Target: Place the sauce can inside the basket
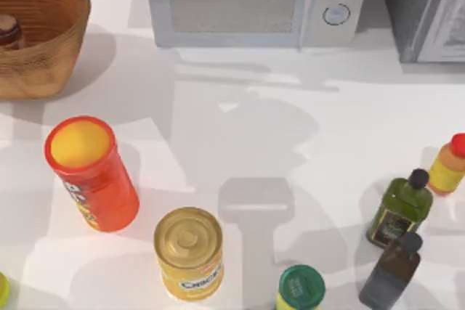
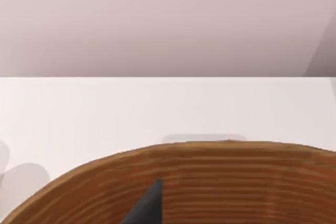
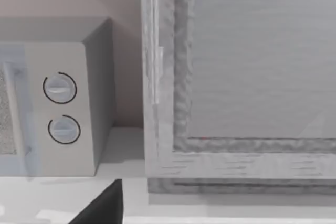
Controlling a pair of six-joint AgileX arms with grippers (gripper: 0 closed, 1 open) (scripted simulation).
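Jaws unclear; sauce can (image 1: 9, 31) inside basket (image 1: 62, 30)

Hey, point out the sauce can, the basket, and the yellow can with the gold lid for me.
sauce can (image 1: 9, 30): top view, on its dark brown top.
basket (image 1: 51, 41): top view, on its outer woven wall.
yellow can (image 1: 187, 237): top view, on its gold lid.

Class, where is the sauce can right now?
In the top view, the sauce can sits inside the basket at the table's far left corner, left of the microwave.
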